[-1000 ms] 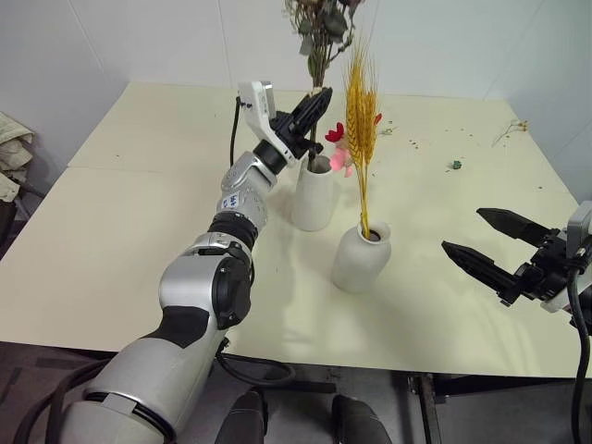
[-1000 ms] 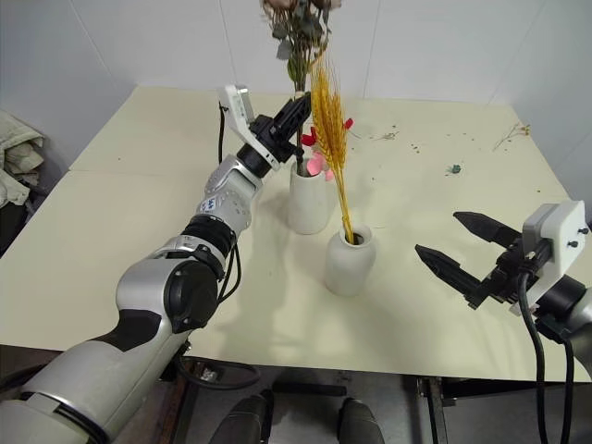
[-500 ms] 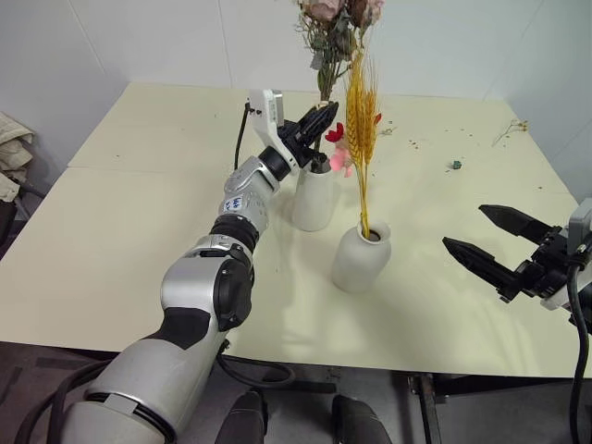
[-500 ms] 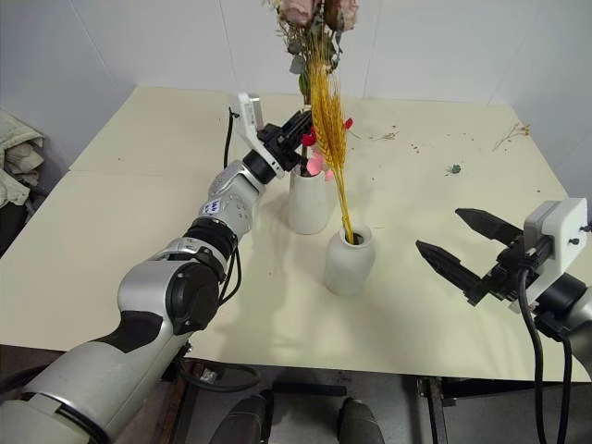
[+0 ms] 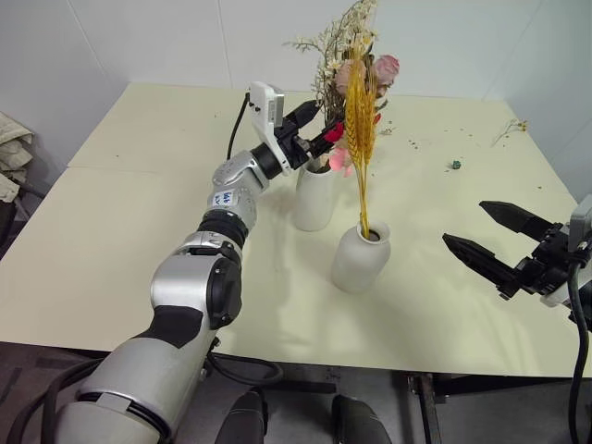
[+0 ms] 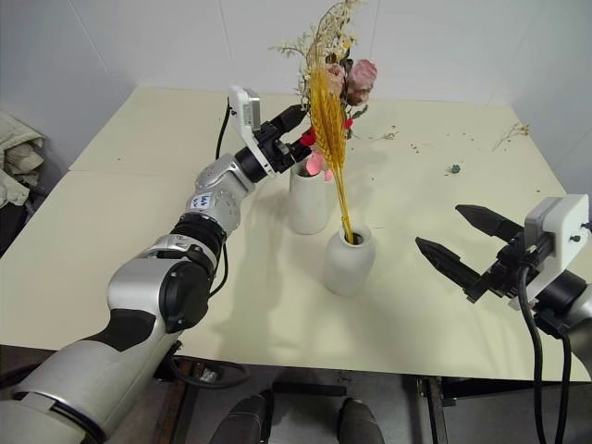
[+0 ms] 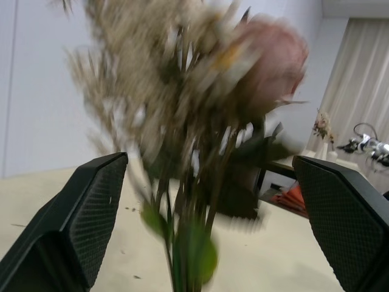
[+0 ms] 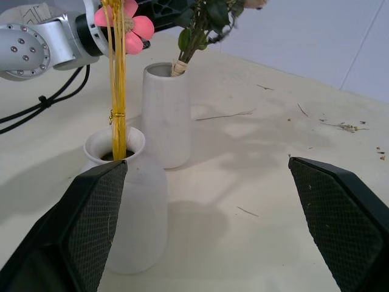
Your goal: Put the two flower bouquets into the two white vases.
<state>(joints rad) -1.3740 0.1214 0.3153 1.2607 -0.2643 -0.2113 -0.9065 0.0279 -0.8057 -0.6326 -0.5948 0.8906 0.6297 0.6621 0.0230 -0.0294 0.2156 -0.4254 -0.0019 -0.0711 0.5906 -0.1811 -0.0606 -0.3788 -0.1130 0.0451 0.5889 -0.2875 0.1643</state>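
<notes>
The pale pink rose bouquet (image 5: 363,65) stands in the taller white vase (image 5: 314,196), its stems (image 8: 193,38) leaning over the rim. My left gripper (image 5: 316,129) is open just above that vase's mouth, with one finger on each side of the stems (image 7: 182,243) and a gap on both sides. The golden wheat bouquet (image 5: 360,125) rises upright from the squat white vase (image 5: 361,257), nearer to me. My right gripper (image 5: 464,223) hovers open and empty over the table, to the right of the squat vase (image 8: 130,207).
A small green bit (image 5: 456,165) and dried sprig scraps (image 5: 509,129) lie on the far right of the cream table (image 5: 139,240). A crumpled cloth (image 5: 11,153) sits off the table's left edge. White walls close the far side.
My left gripper has opened and let go of the rose bouquet. The bouquet has sunk lower into the taller vase and now leans right. The right arm has stayed still.
</notes>
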